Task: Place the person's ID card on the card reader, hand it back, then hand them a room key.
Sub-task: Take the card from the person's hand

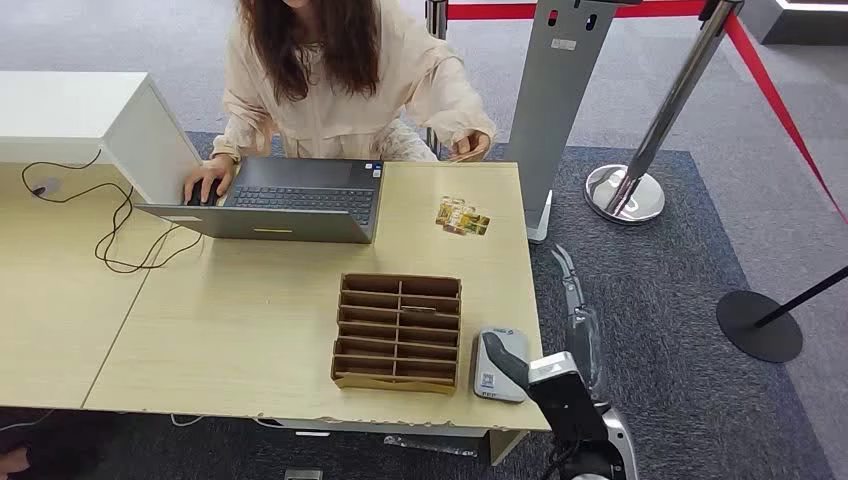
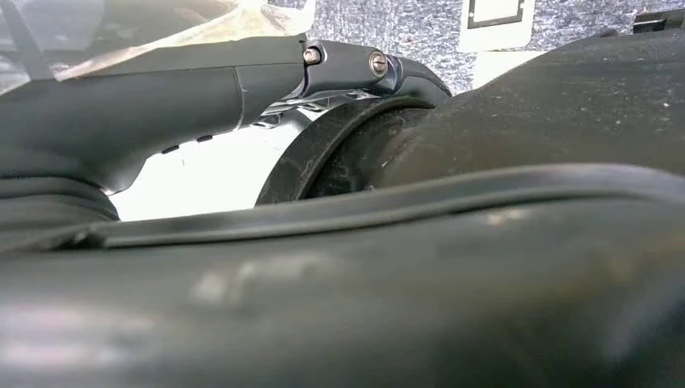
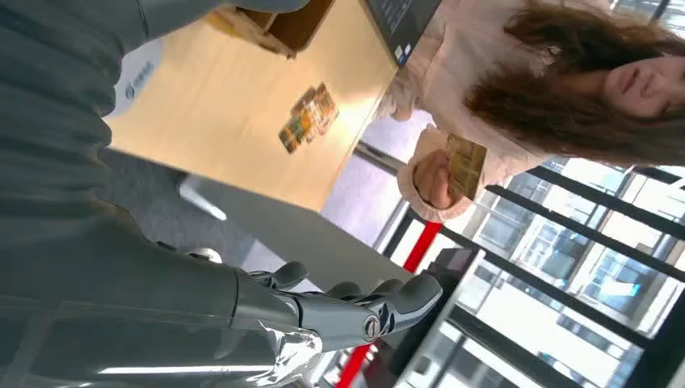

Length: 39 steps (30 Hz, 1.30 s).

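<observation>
A person sits behind the desk and holds a gold ID card (image 3: 466,166) in one hand near the desk's far right corner (image 1: 463,155). Their other hand rests on a black mouse. The grey-white card reader (image 1: 498,364) lies at the desk's near right corner, also seen as a white patch (image 3: 137,77). A small stack of colourful room key cards (image 1: 462,217) (image 3: 308,118) lies on the desk's right side. My right hand (image 1: 572,290) (image 3: 347,311) hangs beside the desk's right edge, fingers stretched out, holding nothing. A straight finger of my left hand (image 2: 347,65) lies against my body, holding nothing.
A brown wooden slotted organizer (image 1: 398,332) stands left of the reader. An open laptop (image 1: 285,205) and a white box (image 1: 90,115) sit on the desk's far side, with black cables at the left. A grey kiosk (image 1: 560,90) and stanchion posts (image 1: 640,150) stand to the right.
</observation>
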### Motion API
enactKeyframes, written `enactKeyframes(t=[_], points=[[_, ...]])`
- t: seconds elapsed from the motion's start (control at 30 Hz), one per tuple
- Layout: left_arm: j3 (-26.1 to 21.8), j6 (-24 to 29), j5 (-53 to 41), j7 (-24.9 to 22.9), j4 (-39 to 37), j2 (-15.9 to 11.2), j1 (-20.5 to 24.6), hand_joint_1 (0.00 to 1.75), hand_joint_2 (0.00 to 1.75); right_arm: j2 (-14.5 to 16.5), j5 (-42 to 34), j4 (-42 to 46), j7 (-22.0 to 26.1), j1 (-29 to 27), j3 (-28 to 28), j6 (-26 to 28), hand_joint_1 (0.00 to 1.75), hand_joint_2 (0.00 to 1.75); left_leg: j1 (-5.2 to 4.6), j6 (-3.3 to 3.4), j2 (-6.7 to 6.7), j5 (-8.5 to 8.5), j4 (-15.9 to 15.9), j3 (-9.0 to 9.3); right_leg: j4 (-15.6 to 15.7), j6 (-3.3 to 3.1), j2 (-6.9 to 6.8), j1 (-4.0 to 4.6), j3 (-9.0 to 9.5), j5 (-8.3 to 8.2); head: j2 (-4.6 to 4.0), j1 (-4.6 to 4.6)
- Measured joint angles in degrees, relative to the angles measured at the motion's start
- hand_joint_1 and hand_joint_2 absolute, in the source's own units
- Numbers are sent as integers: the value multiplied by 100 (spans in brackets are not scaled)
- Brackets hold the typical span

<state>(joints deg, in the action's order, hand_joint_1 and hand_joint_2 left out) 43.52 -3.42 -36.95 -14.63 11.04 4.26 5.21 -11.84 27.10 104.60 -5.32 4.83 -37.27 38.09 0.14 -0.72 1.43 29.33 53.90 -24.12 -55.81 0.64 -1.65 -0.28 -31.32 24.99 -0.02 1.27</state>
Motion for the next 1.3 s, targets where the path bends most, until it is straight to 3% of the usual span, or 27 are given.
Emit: enactKeyframes(t=[0.33,0.67,0.8,1.03,1.3], points=[[14,-75,-134,47,0,0,14,0,0,97,1952,-68,-853,582,-1,-466,0,175,0,0,0,0,0,-1,0,0,0,0,0,0,0,-1],[106,-173,-265,46,2,1,46,0,0,168,3205,-344,-1450,1180,-30,-864,0,175,0,0,-2,0,0,-3,-1,0,0,0,-1,0,0,-1],[151,-211,-331,7,2,8,63,0,0,228,3503,-562,-1585,1450,-58,-1003,0,175,0,0,-3,-1,0,-3,-1,0,-1,0,0,0,0,0],[257,-281,-515,-599,14,193,107,0,0,330,3636,-940,-1688,1838,-96,-1137,0,175,-1,0,-7,-1,0,-3,-2,0,-2,-2,0,-1,0,2],[310,-363,-544,-635,37,281,138,0,0,539,3831,-1455,-1744,2248,-163,-1170,0,175,0,0,-9,-1,0,-3,-2,0,-2,-1,0,-1,0,0]])
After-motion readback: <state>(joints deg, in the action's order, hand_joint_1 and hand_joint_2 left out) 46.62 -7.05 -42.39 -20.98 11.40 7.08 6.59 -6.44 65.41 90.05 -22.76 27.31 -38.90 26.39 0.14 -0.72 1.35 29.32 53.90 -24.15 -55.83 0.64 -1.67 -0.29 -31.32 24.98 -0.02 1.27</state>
